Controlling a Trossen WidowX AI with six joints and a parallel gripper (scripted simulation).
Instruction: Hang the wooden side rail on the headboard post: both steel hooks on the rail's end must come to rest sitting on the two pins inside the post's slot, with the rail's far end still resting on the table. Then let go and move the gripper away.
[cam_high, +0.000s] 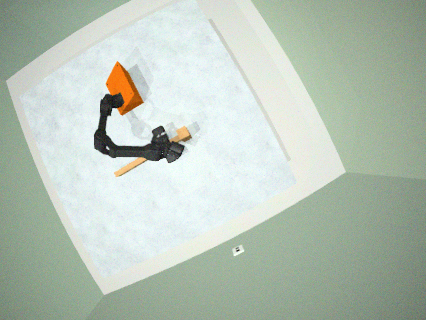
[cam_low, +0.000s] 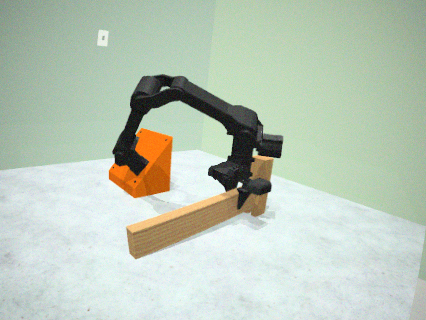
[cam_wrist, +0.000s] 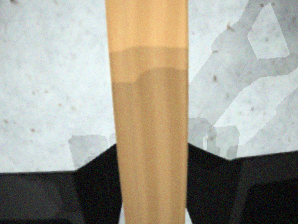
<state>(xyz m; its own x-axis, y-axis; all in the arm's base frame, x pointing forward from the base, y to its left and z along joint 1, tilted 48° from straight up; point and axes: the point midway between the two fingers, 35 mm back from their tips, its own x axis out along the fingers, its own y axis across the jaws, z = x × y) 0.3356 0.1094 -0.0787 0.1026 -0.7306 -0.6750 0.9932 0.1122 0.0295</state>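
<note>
The wooden side rail (cam_high: 130, 166) (cam_low: 185, 220) (cam_wrist: 150, 110) stands on its narrow edge, its far end low, on or very close to the table. Its other end reaches the lower part of the wooden headboard post (cam_high: 185, 133) (cam_low: 265, 167), which stands upright. My gripper (cam_low: 236, 196) (cam_wrist: 147, 142) is shut on the rail near the post, one finger on each side. The fingers and wrist cover the joint in the exterior view. The steel hooks, the slot and the pins are hidden, so I cannot tell whether the hooks sit on the pins.
An orange wedge-shaped block (cam_high: 123, 87) (cam_low: 156, 160) stands at the arm's base. The arm (cam_high: 132, 151) (cam_low: 205, 100) arches over from there to the rail. The pale table (cam_high: 200, 200) (cam_low: 300, 260) carries them all.
</note>
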